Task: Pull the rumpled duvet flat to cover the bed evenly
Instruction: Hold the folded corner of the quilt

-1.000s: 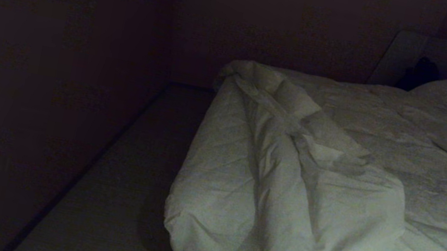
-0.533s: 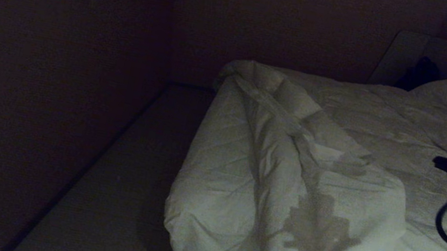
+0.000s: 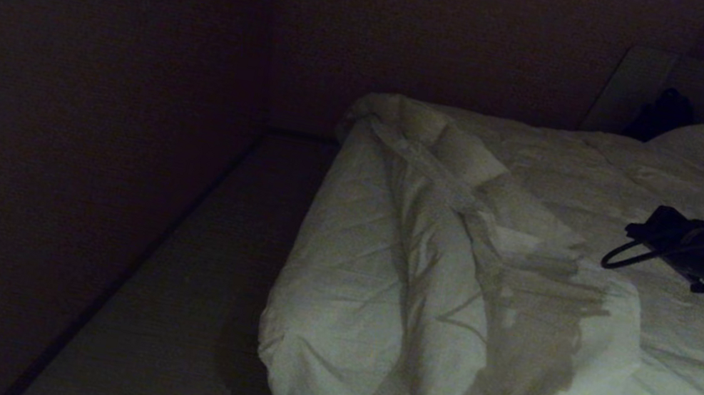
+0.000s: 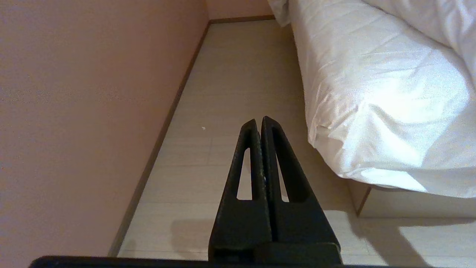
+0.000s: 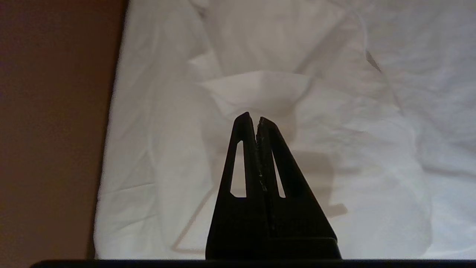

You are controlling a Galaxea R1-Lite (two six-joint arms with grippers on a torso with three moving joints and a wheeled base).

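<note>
Slightly down and further over the duvet (image 3: 538,209) swings my right tool (image 5: 253,117), fingers pressed together, holding nothing; left tool (image 4: 259,120) hangs closed beside the bed (image 4: 390,203).

floor (image 3: 172,311) strip: passable between wall (image 3: 79,142) and bed (image 4: 401,204) | bed-top: bunched duvet (image 3: 453,280) ridge obstructs

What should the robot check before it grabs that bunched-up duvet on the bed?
1. Duvet needs pulling: ok, rumpled in a ridge near the bed's left edge.
2. Right gripper over the duvet: ok, above the folds, not touching.
3. Right jaws open for a grasp: not ok, shut.
4. Left gripper out of the way: ok, over the floor beside the bed, shut.
5. Which fold is the duvet's edge: cannot tell.
</note>
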